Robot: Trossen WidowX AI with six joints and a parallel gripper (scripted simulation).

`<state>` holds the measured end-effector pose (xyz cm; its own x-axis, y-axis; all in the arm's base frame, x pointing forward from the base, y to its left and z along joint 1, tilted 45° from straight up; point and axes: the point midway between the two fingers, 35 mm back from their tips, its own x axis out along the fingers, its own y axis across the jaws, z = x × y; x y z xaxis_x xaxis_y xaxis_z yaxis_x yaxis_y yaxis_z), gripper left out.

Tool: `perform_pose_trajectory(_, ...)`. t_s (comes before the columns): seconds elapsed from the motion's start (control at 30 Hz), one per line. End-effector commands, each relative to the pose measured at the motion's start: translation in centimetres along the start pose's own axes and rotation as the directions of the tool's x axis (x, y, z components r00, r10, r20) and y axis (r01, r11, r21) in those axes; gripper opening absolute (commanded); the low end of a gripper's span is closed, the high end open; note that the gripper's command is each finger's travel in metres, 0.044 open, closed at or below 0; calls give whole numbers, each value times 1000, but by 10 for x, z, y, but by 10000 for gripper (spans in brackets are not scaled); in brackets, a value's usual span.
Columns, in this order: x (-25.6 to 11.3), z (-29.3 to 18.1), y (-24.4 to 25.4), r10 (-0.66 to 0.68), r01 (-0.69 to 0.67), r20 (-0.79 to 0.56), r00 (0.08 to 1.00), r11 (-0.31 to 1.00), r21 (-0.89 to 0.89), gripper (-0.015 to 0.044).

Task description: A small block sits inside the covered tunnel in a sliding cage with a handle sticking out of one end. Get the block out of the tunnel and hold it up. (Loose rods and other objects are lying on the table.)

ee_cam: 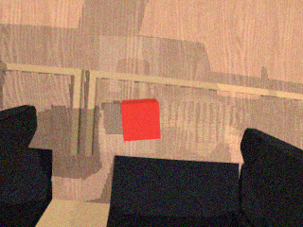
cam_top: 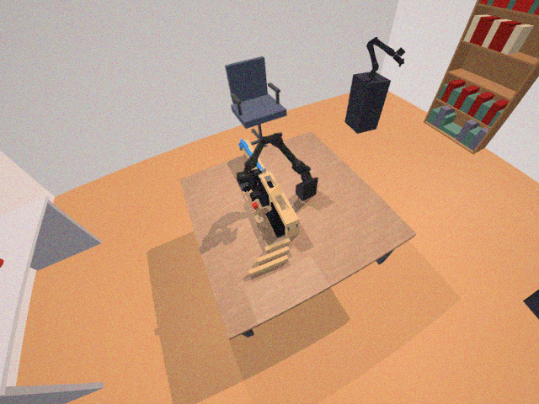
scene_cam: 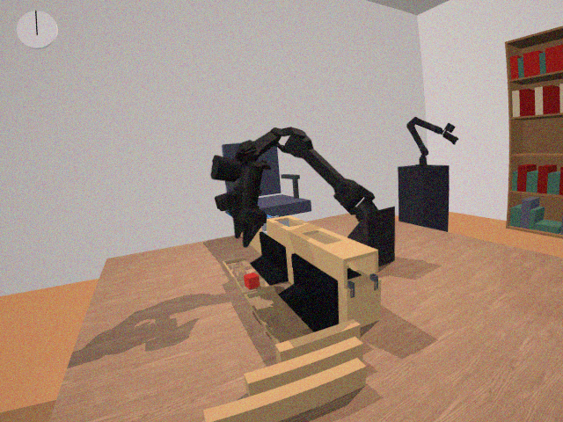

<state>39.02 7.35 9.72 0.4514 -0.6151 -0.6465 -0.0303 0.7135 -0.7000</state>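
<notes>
Red block [cam_top: 254, 204] [scene_cam: 251, 280] [ee_cam: 141, 120] lies outside the beige tunnel housing [cam_top: 274, 190] [scene_cam: 359, 249], down in the low-rimmed side tray [cam_top: 248, 200] [scene_cam: 233, 275] [ee_cam: 189, 84] along the housing's open flank. Compartment: the one toward the housing's handle end, block near the divider [ee_cam: 89, 113]. Not held up.

Black WidowX arm [cam_top: 292, 154] [scene_cam: 324, 169] rises from behind the housing, arches over it, and points its gripper [cam_top: 259, 200] [scene_cam: 242, 240] [ee_cam: 142, 128] down on the tray side. Fingers spread wide, nothing gripped. Tips are above the block, apart from it; seen from the wrist, the red cube shows in the gap between them.

Blue handle [cam_top: 251, 152] [scene_cam: 271, 215] sticks out past the far end of the housing; mostly hidden behind arm and housing from the exterior side.

Three loose wooden rods [cam_top: 268, 265] [scene_cam: 286, 390] lie roughly parallel, just off the housing's near end, all on the brown table [cam_top: 348, 209] [scene_cam: 454, 317]. Office chair [cam_top: 258, 109] [scene_cam: 286, 205] stands beyond the housing's handle end.
</notes>
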Motion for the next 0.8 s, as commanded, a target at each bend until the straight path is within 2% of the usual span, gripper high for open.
perform_pose_trajectory(0.0,6,-2,2,4,-4,-5,1000,1000,-9,440)
perform_pose_trajectory(0.77,44,-10,3,6,-6,-5,1000,1000,-9,440)
